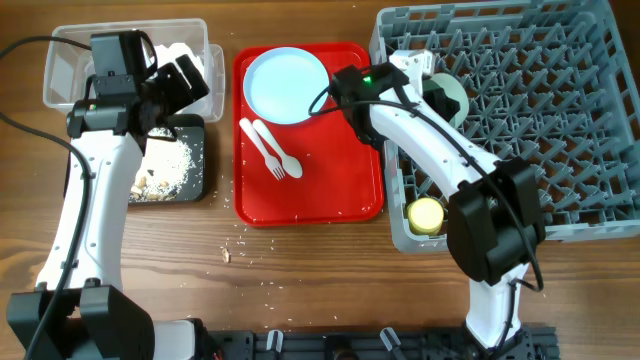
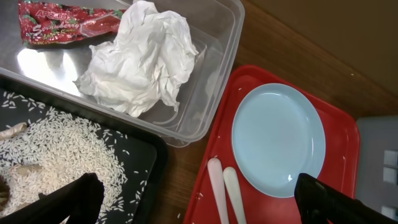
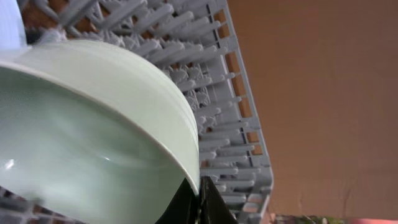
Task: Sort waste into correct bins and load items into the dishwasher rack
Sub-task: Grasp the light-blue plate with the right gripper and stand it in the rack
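My right gripper (image 3: 199, 190) is shut on the rim of the pale green bowl (image 3: 74, 143), holding it tilted over the left part of the grey dishwasher rack (image 1: 560, 120); in the overhead view the bowl (image 1: 452, 100) sits beside the gripper (image 1: 425, 85). The yellow cup (image 1: 427, 214) stands in the rack's front left corner. My left gripper (image 2: 199, 205) is open and empty above the clear tub's front right corner. The clear tub (image 2: 211, 93) holds the red wrapper (image 2: 62, 22) and white tissue (image 2: 140, 56). The pale blue plate (image 2: 278, 137), fork and spoon (image 1: 270, 148) lie on the red tray.
The red serving tray (image 1: 330, 190) lies between the bins and the rack. Scattered rice grains (image 1: 240, 245) lie on the wooden table in front of it. A pale blue edge (image 3: 9, 25) shows behind the green bowl; I cannot tell what it is.
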You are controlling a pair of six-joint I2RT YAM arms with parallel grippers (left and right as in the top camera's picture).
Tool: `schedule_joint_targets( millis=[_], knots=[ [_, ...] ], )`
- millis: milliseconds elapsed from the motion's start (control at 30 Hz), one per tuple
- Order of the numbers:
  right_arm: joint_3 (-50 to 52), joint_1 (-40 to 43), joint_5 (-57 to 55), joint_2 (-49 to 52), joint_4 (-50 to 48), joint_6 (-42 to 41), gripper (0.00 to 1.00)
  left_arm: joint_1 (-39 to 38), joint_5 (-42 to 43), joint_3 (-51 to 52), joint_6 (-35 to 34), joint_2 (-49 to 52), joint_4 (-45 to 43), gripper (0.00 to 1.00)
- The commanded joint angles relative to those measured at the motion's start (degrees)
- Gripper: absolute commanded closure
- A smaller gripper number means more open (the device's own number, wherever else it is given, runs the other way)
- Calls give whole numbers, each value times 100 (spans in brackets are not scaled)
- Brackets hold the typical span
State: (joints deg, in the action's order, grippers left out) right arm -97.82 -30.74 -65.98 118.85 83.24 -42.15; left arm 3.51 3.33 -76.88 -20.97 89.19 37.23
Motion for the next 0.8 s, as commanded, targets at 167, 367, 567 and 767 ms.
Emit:
schedule_joint_targets(
  millis=[167,367,567,767],
  knots=[
    [70,-684,1255,212,448,-280,83,13,70,-66,-52,-24,52,0],
    [-24,-1001,1429,151,490,-304,1,13,70,-66,-52,-24,68,0],
    [-894,-887,2070,-214,166,223,0,13,70,-66,-52,-24,70,0],
    [-1054,-824,4898,-424,-3228,2225,11,15,66,-66,-50,-24,184,0]
  ],
)
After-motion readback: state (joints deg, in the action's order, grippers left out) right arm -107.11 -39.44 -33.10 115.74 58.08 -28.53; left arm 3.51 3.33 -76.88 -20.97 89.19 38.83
